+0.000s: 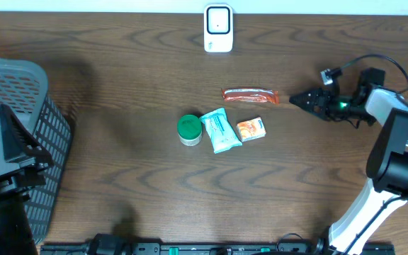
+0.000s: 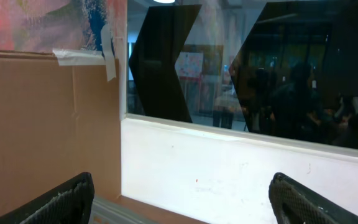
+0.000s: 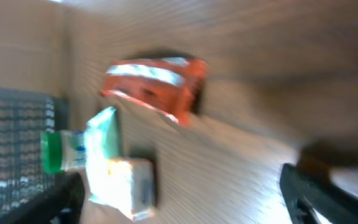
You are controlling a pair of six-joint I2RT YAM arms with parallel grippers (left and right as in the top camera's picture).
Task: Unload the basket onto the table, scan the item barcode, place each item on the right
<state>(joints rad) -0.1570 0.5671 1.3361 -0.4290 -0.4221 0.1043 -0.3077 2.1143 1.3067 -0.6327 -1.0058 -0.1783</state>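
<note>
a dark wood table (image 1: pixel 119 106) is pictured from above, with a grey basket (image 1: pixel 41 120) set at its left edge. the left gripper (image 2: pixel 180 182) is held over the basket, its fingers spread wide with nothing between them. the right gripper (image 1: pixel 299 99) is seen just right of a red packet (image 1: pixel 250 95), not touching it; its fingers are shown apart in a blurred wrist view. a white scanner (image 1: pixel 218 28) is placed at the far edge. a teal pouch (image 1: pixel 220 131), a green-lidded jar (image 1: pixel 189 129) and an orange box (image 1: pixel 251 129) are grouped mid-table, near the packet.
</note>
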